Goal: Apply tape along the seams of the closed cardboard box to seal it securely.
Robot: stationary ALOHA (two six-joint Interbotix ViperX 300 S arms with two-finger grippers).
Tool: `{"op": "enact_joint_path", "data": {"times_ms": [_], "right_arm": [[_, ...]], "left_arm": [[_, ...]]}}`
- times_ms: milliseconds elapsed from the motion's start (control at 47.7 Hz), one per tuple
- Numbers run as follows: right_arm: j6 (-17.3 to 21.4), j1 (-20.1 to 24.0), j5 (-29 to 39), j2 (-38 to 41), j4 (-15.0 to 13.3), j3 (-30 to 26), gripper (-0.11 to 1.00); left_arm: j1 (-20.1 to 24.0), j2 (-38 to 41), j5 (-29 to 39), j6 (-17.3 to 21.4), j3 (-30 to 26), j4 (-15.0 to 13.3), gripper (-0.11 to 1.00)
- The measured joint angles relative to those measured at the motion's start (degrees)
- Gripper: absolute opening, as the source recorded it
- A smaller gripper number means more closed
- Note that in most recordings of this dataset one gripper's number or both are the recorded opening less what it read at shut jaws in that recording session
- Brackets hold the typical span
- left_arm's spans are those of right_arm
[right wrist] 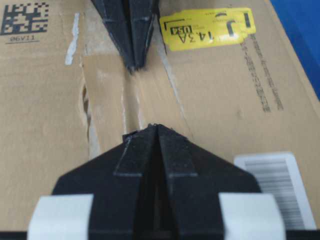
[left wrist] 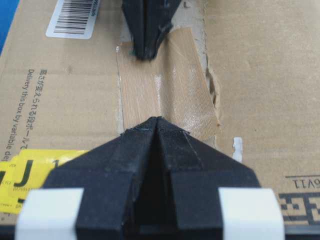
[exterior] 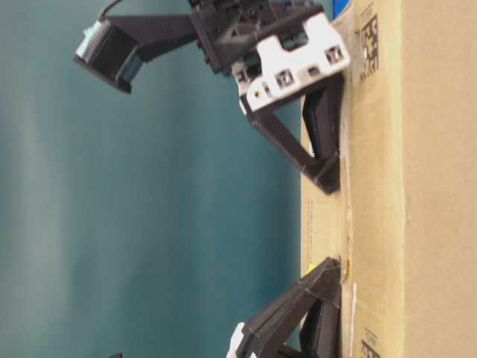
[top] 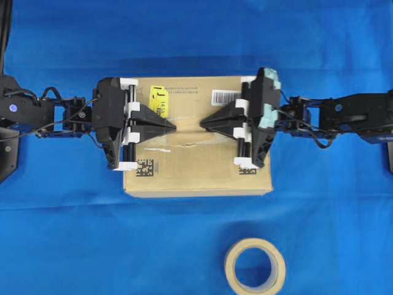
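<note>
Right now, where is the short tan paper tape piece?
The short tan paper tape piece lies flat on the brown cardboard box top, mid-seam, between the two shut gripper tips.

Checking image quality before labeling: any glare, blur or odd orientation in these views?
Overhead: evenly lit, sharp, soft shadow around the box. Table-level: turned sideways, background plain teal, slightly soft. Left wrist: glare streaks on the tape; left gripper near the lens, a bit soft. Right wrist: right gripper blurred up close, sticker legible.
</note>
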Motion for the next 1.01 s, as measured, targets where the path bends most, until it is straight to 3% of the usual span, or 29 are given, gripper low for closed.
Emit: {"op": "enact_joint_path", "data": {"times_ms": [293, 566, 1006], "right_arm": [[-0.7, 0.1, 0.6, -5.4, 0.9, 3.0, 0.00], [-3.1, 0.1, 0.4, -11.2, 0.2, 2.2, 0.00], [-3.6, -0.6, 0.3, 0.2, 0.0, -6.6, 0.00]], "left_arm": [[0.1, -3.8, 0.6, 0.3, 2.2, 0.0, 0.00], [-0.2, -8.2, -0.3, 4.6, -0.1, 0.1, 0.00], [-3.3, 2.0, -2.2, 6.7, -6.6, 0.1, 0.00]]}}
